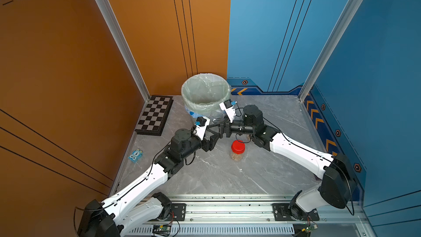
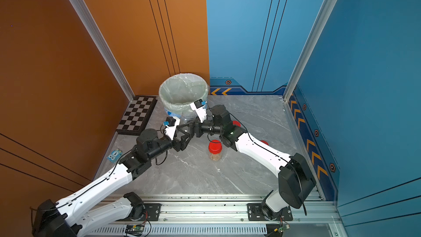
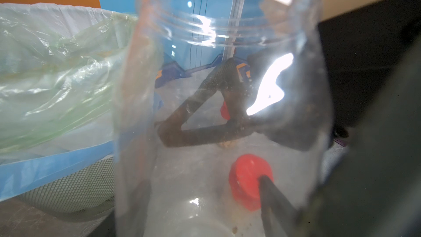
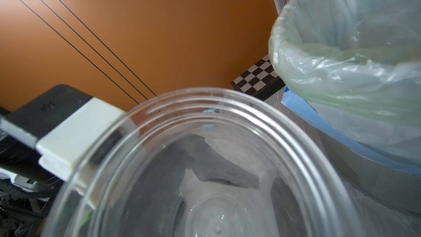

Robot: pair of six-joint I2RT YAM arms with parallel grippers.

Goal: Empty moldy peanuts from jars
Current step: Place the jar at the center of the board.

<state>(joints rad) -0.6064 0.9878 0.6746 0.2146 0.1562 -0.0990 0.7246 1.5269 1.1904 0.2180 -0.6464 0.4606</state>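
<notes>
left fingers (image 1: 210, 142) clamp open jar (image 1: 217, 115) | bin (image 1: 205, 108) beside | lidded jar (image 1: 237, 147) near

Table (image 1: 227, 174), bin (image 1: 198, 107) at far centre by the back wall, chessboard (image 1: 155, 115) flat on the table just left of the bin, open jar (image 1: 217, 116) upright just in front of the bin, lidded jar (image 1: 238, 150) standing nearer, at centre, moldy peanuts (image 1: 237, 157) inside it, small block (image 1: 135, 155) at the left edge.

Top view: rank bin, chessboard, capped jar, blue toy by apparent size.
1. bag-lined bin, though its rim stands nearer the camera
2. chessboard
3. capped jar
4. blue toy, about half the jar's size, so the order of these last two is sure
</notes>
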